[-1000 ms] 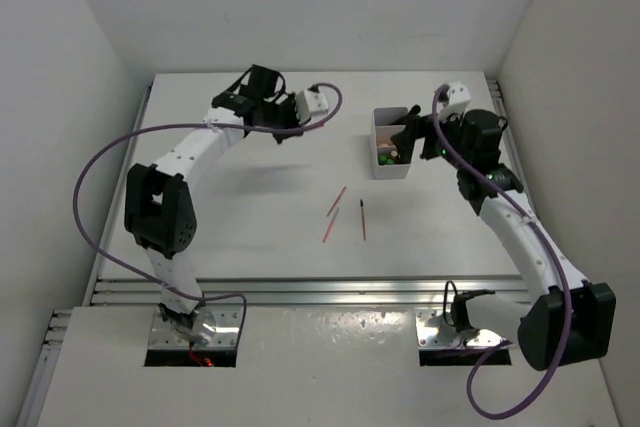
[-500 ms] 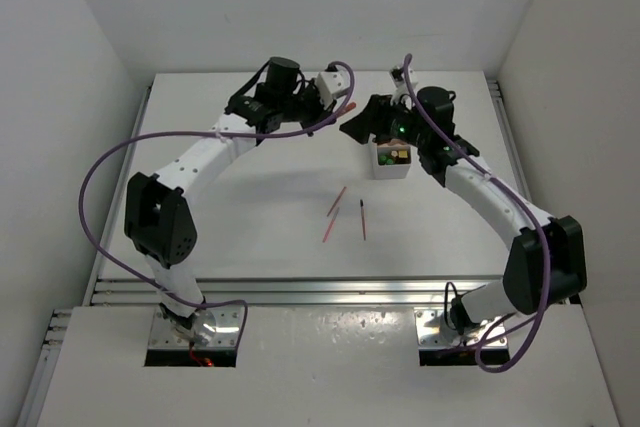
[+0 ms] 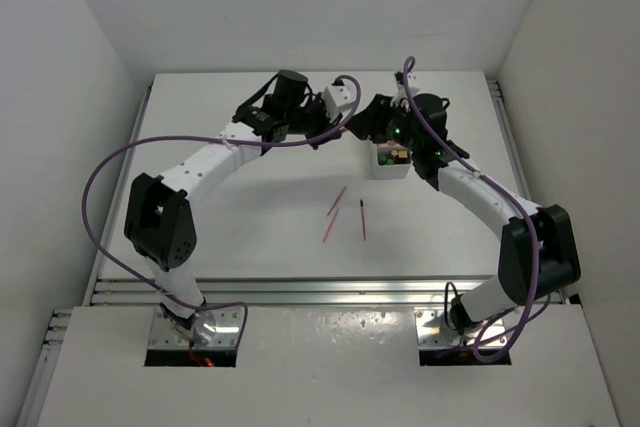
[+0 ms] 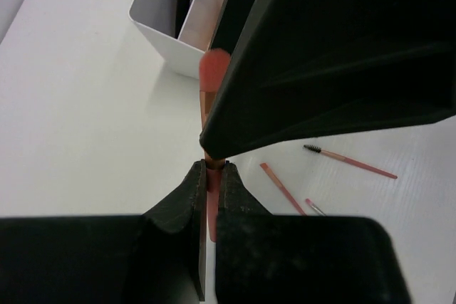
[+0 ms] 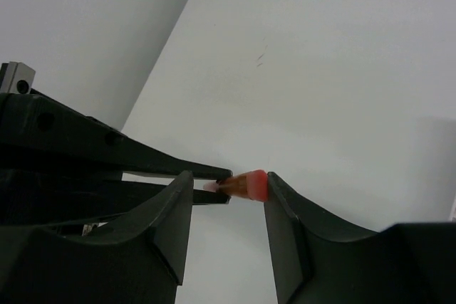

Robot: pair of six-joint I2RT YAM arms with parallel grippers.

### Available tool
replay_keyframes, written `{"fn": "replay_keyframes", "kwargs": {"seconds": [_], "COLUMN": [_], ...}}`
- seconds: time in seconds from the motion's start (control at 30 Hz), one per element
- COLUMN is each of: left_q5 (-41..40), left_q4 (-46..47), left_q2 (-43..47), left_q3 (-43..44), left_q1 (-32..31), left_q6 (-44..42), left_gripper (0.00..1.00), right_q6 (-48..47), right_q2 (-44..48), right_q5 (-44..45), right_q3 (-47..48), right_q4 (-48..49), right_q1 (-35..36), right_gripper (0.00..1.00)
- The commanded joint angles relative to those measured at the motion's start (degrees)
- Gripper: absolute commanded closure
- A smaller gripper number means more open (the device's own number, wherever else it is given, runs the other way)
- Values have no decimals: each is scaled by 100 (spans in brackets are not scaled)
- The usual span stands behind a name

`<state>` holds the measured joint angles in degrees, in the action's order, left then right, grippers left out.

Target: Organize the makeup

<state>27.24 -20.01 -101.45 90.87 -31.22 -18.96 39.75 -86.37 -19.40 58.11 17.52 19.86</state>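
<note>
My left gripper [image 4: 211, 176] is shut on a copper tube with a pink end [image 4: 212, 76] and holds it in the air left of the white box [image 3: 390, 163]. My right gripper [image 5: 226, 183] is open, with its fingers on either side of the tube's pink end [image 5: 251, 184]; I cannot tell if they touch it. In the top view the two grippers, left [image 3: 337, 131] and right [image 3: 366, 127], meet above the table. Two pink pencils [image 3: 336, 200] [image 3: 330, 226] and a black-tipped brush [image 3: 362, 219] lie on the table. The box holds a green bottle [image 3: 386, 157] and other items.
The white box [image 4: 178, 23] has a divider and stands just beyond the grippers. The loose pencils [image 4: 281, 186] and the brush [image 4: 349, 161] lie on the table nearer the arm bases. White walls close in the table on three sides.
My left gripper has moved right with the tube. My right gripper has swung left from over the box to meet it, with its open fingers around the pink end.
</note>
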Motion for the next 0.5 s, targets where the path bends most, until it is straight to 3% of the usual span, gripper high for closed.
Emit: {"fn": "replay_keyframes", "kwargs": {"seconds": [0.0, 0.2, 0.4, 0.47], "left_q5": [106, 53, 1, 0], "left_q4": [331, 384, 437, 437], "left_q2": [328, 275, 275, 275], "left_q3": [27, 27, -25, -25], "left_q1": [-103, -156, -156, -156], "left_q6": [59, 112, 165, 165], "left_gripper": [100, 100, 100, 96], "right_q6": [156, 165, 156, 95], "right_q2": [-99, -161, -205, -205], "right_q5": [156, 331, 296, 358], "right_q3": [17, -1, 8, -62], "right_q4": [419, 323, 497, 551], "right_q1": [115, 167, 176, 203], "right_gripper": [56, 63, 98, 100]}}
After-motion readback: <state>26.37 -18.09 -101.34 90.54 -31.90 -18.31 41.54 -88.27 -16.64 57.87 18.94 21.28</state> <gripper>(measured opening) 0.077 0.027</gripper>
